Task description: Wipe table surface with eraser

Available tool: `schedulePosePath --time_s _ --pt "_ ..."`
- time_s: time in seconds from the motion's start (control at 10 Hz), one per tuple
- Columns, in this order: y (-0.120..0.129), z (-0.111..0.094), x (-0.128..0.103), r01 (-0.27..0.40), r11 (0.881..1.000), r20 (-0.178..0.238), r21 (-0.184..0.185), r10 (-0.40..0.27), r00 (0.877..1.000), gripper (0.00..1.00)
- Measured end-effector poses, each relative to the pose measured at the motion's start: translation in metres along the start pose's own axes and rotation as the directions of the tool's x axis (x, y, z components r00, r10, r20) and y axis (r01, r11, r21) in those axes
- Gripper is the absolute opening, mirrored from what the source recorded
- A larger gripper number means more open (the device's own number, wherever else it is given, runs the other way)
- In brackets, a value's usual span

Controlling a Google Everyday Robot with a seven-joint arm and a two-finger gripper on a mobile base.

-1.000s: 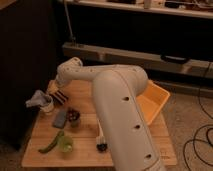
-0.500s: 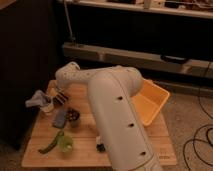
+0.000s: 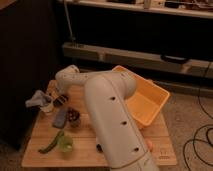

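**White arm's gripper [image 3: 58, 93] down at the small dark-and-pale striped eraser [image 3: 61, 100]**

The gripper hangs low over the table's left part, right at the eraser, presumably to take it up for wiping. Whether it grips yet I cannot tell. The eraser lies flat on the light-brown wooden plank tabletop [image 3: 42, 131], with a plain grey-blue block [image 3: 59, 118] near it.

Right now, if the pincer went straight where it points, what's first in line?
Likely the eraser: the pincer hangs over the far-left part of the table surface, pointing down at it. Whether they touch yet, I cannot tell.
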State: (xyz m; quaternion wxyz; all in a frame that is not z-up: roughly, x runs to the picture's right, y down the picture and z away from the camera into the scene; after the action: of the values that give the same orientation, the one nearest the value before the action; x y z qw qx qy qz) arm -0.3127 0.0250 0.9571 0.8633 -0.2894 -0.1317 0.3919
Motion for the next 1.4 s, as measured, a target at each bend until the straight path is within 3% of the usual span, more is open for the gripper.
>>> schedulePosePath --time_s 0.4,0.6,1.1,1.4 --pt "-0.018 -0.014 0.016 -0.017 1.000 -0.057 -0.023 0.015 0.998 0.15" --pt "-0.032 -0.028 0.041 -0.042 0.999 -0.100 -0.024 0.039 0.994 0.00" --pt "-0.064 -0.068 0.118 -0.120 0.993 -0.190 -0.011 0.115 0.975 0.00" --pt "-0.052 -0.089 0.135 -0.073 0.997 -0.221 -0.016 0.068 0.973 0.00"
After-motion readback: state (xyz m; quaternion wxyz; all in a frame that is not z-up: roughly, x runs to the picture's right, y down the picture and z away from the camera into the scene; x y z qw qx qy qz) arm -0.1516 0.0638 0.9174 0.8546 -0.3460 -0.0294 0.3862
